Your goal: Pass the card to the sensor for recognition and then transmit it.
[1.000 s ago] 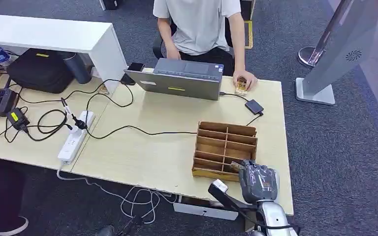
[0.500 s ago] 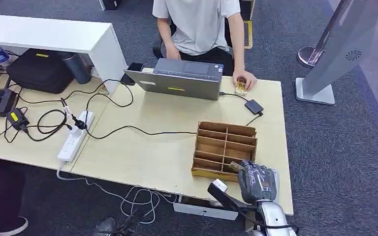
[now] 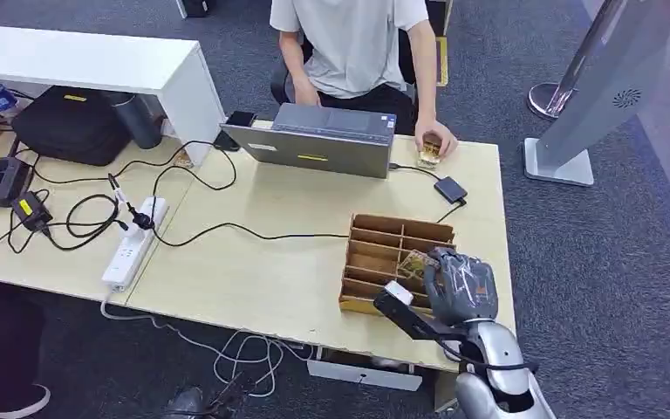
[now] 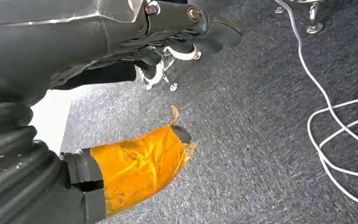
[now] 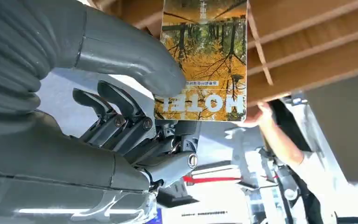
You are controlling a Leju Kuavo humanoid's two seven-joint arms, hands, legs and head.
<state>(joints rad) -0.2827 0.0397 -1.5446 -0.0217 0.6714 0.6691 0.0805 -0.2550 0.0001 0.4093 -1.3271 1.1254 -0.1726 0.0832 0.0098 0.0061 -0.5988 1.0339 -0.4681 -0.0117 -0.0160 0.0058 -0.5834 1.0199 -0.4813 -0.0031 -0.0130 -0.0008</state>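
Right hand point(image 3: 461, 284) pinches a card point(image 5: 200, 60) printed "HOTEL". Since the earlier frame it has risen above the wooden organizer point(image 3: 384, 253), at the bench's point(image 3: 270, 279) four o'clock. Left hand point(image 4: 135, 165): open and empty.

A laptop point(image 3: 314, 140) and power strip point(image 3: 133, 243) sit on the table point(image 3: 262, 262).

Even, bright indoor light falls on the pale wooden bench point(image 3: 288, 262), with only faint, soft shadows. The head view is sharp but bends slightly at its edges. In the right wrist view a white glare, perhaps a window, washes out the background.
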